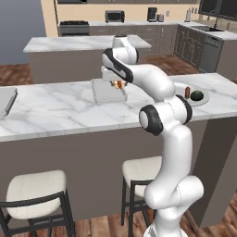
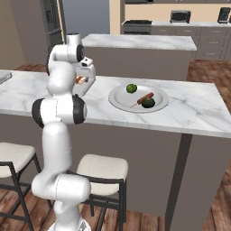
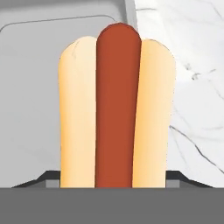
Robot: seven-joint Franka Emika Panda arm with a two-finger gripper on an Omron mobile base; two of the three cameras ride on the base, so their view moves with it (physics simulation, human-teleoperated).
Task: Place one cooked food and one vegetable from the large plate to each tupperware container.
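A white robot arm reaches over a marble kitchen counter [image 1: 55, 113]; on it lie a shallow rectangular pale grey tupperware container [image 1: 107, 90], a second container [image 1: 6, 101] cut off at the left edge of the left base view, and a large plate [image 2: 118, 98], round and pale with a raised rim; the near container looks bare inside where it can be seen, though the arm covers its right end; the second container shows too little of itself to tell what is in it; the large plate holds a small green round vegetable [image 2: 131, 88] near its far rim, a darker green rounded vegetable [image 2: 148, 102] toward its near right, and between them a thin reddish-brown skewered piece of food [image 2: 146, 96] lying on a diagonal; in the left base view the plate is mostly hidden behind the arm; the gripper [image 1: 118, 84] hangs above the right end of the near container with a hot dog [image 3: 117, 113] between its fingers, clamped on the bun's two flanks; the fingertips are barely visible in the hand view as dark corners at the bottom; the hot dog, a red-brown sausage in a pale tan bun, runs lengthwise up the hand view, its rounded far end toward the container's rim and its near end hidden behind the grey gripper body; whether it touches the container floor cannot be told; beneath the counter stand two cream-cushioned stools [image 1: 34, 190].
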